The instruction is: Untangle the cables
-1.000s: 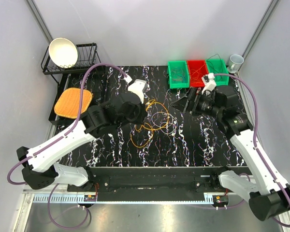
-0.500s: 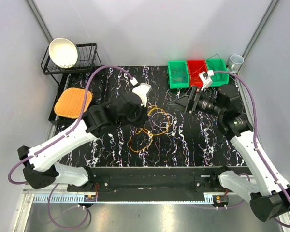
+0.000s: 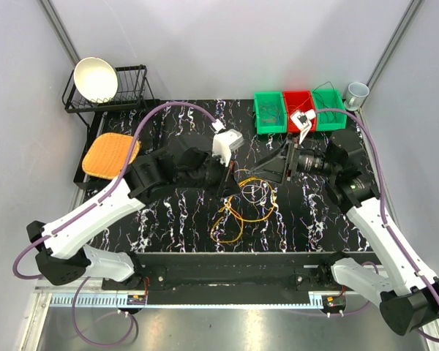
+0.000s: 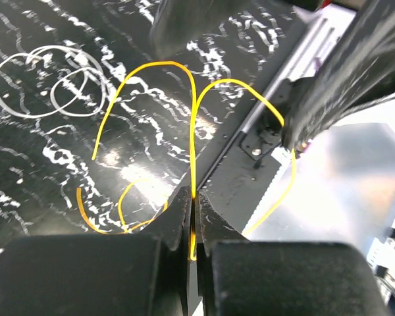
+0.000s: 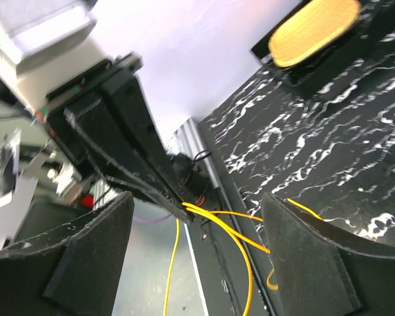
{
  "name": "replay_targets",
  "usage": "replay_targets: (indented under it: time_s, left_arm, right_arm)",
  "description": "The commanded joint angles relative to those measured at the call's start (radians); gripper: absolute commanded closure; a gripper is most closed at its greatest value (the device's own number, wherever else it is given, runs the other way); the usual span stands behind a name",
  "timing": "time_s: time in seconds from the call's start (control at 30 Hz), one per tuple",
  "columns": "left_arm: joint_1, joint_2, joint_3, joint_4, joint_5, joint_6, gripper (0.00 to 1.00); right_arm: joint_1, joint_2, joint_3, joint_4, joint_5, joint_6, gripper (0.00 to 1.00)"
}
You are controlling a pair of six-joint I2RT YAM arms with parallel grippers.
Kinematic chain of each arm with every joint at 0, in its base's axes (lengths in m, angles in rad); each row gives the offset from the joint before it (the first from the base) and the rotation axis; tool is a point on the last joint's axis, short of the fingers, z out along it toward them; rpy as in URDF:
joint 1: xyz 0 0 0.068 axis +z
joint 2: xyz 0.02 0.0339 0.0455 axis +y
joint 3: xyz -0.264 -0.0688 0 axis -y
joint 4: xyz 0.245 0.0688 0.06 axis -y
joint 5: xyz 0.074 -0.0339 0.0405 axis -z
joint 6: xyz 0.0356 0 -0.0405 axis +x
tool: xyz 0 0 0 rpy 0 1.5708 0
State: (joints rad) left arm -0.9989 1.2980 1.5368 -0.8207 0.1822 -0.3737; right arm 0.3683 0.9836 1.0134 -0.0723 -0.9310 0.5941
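Left wrist view: the left gripper (image 4: 193,201) is pinched tight on a yellow cable (image 4: 192,151). From overhead, the cables (image 3: 245,208) lie in a tangle just five o'clock of the table (image 3: 168,219) centre. At the tangle's one o'clock the right gripper (image 5: 197,204) has its fingers spread wide apart.

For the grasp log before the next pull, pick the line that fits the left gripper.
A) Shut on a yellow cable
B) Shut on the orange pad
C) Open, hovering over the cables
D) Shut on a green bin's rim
A: in the left wrist view the left gripper is pinched shut on the yellow cable, which loops up from between its fingers.
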Motion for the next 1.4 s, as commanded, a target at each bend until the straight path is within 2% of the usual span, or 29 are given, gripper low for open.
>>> replay_targets:
  time_s: [0.0,0.2,0.3,0.33,0.53,0.63,0.67,0.7,0.73,0.77,0.8,0.83,1.03,1.23,1.37]
  left_arm:
    - [0.017,-0.054,0.017,0.075,0.100,-0.019,1.00]
    - [0.055,-0.072,0.005,0.089,0.111,-0.047,1.00]
    - [0.066,-0.080,0.003,0.095,0.117,-0.051,1.00]
    - [0.071,-0.082,0.005,0.097,0.117,-0.053,1.00]
    - [0.091,-0.095,-0.006,0.101,0.122,-0.064,1.00]
    - [0.094,-0.100,-0.014,0.104,0.119,-0.068,1.00]
    - [0.095,-0.101,-0.017,0.106,0.114,-0.073,1.00]
    - [0.098,-0.103,-0.020,0.106,0.109,-0.074,0.90]
    - [0.101,-0.101,-0.021,0.104,0.094,-0.077,0.71]
    - [0.105,-0.105,-0.021,0.100,0.080,-0.086,0.46]
    - [0.114,-0.108,-0.023,0.080,0.068,-0.088,0.02]
    - [0.117,-0.109,-0.026,0.065,0.018,-0.087,0.01]
    - [0.155,-0.207,-0.118,-0.035,-0.261,-0.123,0.01]
    - [0.190,-0.348,-0.251,-0.142,-0.462,-0.165,0.01]
    - [0.189,-0.417,-0.319,-0.207,-0.546,-0.185,0.01]
  right_arm:
    - [0.026,0.001,-0.004,0.065,-0.109,-0.033,0.24]
    - [0.084,0.020,0.014,0.020,-0.121,-0.074,0.30]
    - [0.101,0.020,0.014,-0.006,-0.106,-0.099,0.36]
    - [0.104,0.020,0.014,-0.006,-0.103,-0.102,0.42]
    - [0.109,0.006,0.008,-0.001,-0.071,-0.102,0.63]
    - [0.110,0.007,0.007,0.003,-0.058,-0.097,0.81]
    - [0.112,0.004,0.005,0.009,-0.057,-0.097,1.00]
    - [0.112,0.000,0.004,0.012,-0.051,-0.102,1.00]
    - [0.113,-0.016,0.002,0.009,-0.008,-0.105,1.00]
    - [0.112,-0.023,-0.001,-0.001,0.023,-0.108,1.00]
    - [0.113,-0.031,0.011,-0.024,0.071,-0.129,1.00]
    - [0.113,-0.036,0.025,-0.056,0.184,-0.141,1.00]
    - [0.112,0.024,0.214,-0.260,0.525,-0.204,1.00]
    - [0.112,0.153,0.456,-0.362,0.717,-0.275,1.00]
    - [0.110,0.236,0.611,-0.392,0.822,-0.327,1.00]
